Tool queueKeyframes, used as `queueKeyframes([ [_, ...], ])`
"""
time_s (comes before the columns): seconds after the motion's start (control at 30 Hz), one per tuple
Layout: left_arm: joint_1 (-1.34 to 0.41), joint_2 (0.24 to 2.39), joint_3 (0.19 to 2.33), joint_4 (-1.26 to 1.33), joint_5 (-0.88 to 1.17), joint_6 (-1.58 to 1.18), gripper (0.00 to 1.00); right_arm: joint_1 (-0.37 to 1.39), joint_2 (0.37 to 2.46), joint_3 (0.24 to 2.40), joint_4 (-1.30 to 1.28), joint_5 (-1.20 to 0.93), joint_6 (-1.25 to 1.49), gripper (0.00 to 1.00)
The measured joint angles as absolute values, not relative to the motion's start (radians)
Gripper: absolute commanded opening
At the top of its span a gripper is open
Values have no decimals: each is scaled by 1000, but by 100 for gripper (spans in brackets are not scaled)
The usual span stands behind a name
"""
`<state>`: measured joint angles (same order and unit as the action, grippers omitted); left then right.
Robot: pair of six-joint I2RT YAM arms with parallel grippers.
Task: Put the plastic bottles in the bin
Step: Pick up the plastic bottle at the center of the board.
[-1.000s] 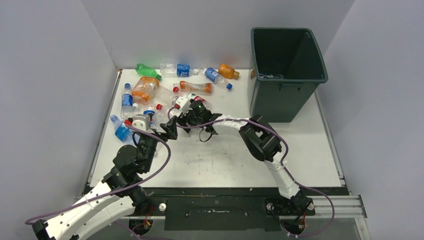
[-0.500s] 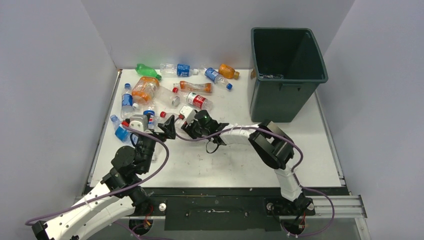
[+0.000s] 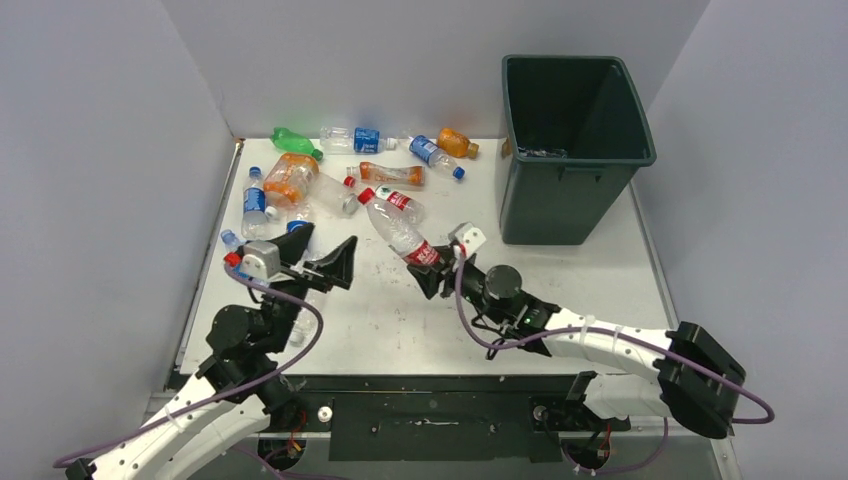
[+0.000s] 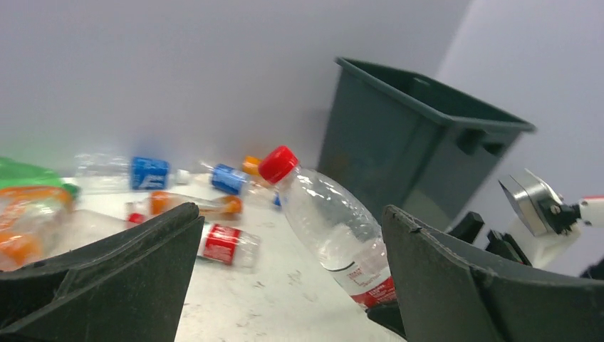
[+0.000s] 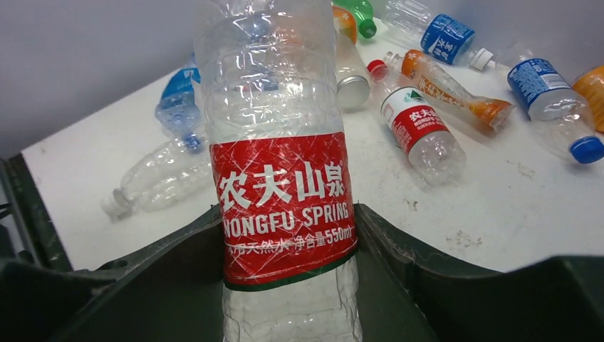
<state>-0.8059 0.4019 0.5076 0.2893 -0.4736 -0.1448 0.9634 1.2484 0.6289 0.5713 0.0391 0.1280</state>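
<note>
Nearest you, your left gripper (image 3: 318, 256) stands with its fingers spread wide and nothing between them, over the left part of the table (image 3: 450, 330); just to its right, your right gripper (image 3: 428, 270) pinches a clear Nongfu Spring bottle (image 3: 393, 226) at its red label, low on the body, one finger on each side; the bottle's long axis runs from the gripper toward the far left, and its red cap (image 3: 365, 195) points that way; from the left wrist camera the bottle (image 4: 331, 228) leans with the cap end up, clear of the table; beyond it, the other bottles lie on their sides, among them a red-labelled bottle (image 3: 402, 204), a slim orange bottle (image 3: 392, 173) and a fat orange bottle (image 3: 290, 178); further back, by the rear wall, lie a green bottle (image 3: 293, 139), a blue-labelled bottle (image 3: 356, 138) and a small orange bottle (image 3: 456, 143); the dark green bin (image 3: 560, 205) stands upright at the far right, well apart from the held bottle.
</note>
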Motion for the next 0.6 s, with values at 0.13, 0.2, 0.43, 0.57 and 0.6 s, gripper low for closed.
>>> queueKeyframes([
  [0.13, -774, 516, 530, 289, -214, -216, 96, 968, 1143, 456, 730, 35, 215, 28],
  [0.2, -752, 572, 540, 294, -73, -263, 96, 971, 1111, 368, 834, 31, 260, 28],
  [0.43, -664, 735, 549, 422, 322, -475, 96, 982, 1132, 204, 1258, 8, 409, 28],
  [0.57, -658, 785, 553, 476, 441, -542, 96, 987, 1204, 200, 1406, -17, 463, 29],
  [0.6, -658, 791, 553, 487, 461, -551, 96, 992, 1224, 200, 1427, -22, 471, 29],
])
